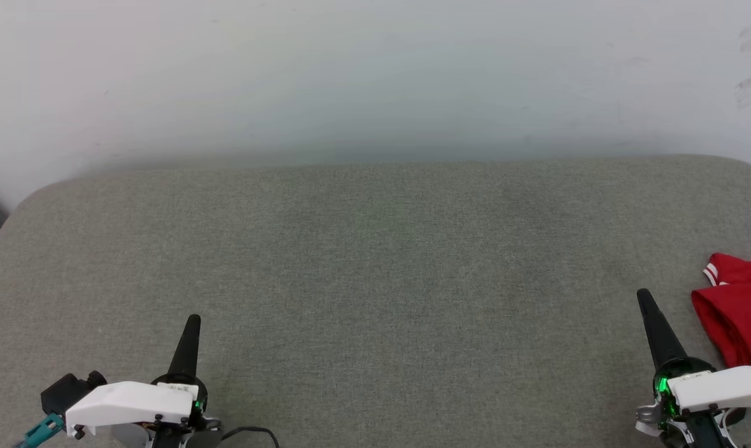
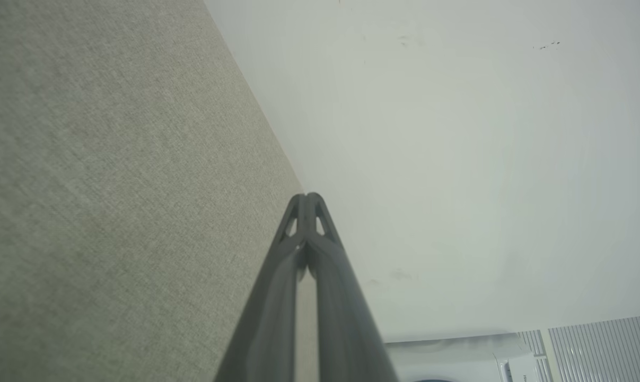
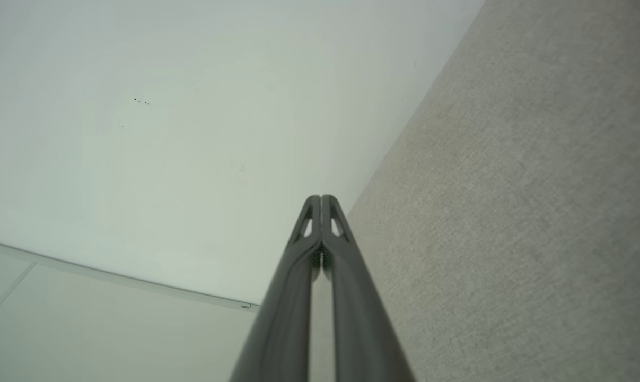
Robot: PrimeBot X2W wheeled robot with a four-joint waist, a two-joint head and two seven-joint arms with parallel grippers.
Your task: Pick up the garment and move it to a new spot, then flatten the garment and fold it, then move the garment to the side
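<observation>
The garment [image 1: 737, 311], a bright red shirt with a white striped sleeve end, lies crumpled at the far right edge of the head view, partly cut off by the frame. My right gripper [image 1: 644, 295] is shut and empty just left of it, fingers pointing up the view. At the lower left, far from the shirt, my left gripper [image 1: 193, 319] is shut and empty too. In the left wrist view the left gripper [image 2: 307, 197] has its tips pressed together with nothing between. The right gripper [image 3: 320, 198] looks the same in the right wrist view.
A grey-green fabric surface [image 1: 375, 280] with rounded far corners spreads wide between the two arms. A pale wall [image 1: 375, 74] rises right behind it. A white appliance [image 2: 457, 361] and slatted panel sit low in the left wrist view.
</observation>
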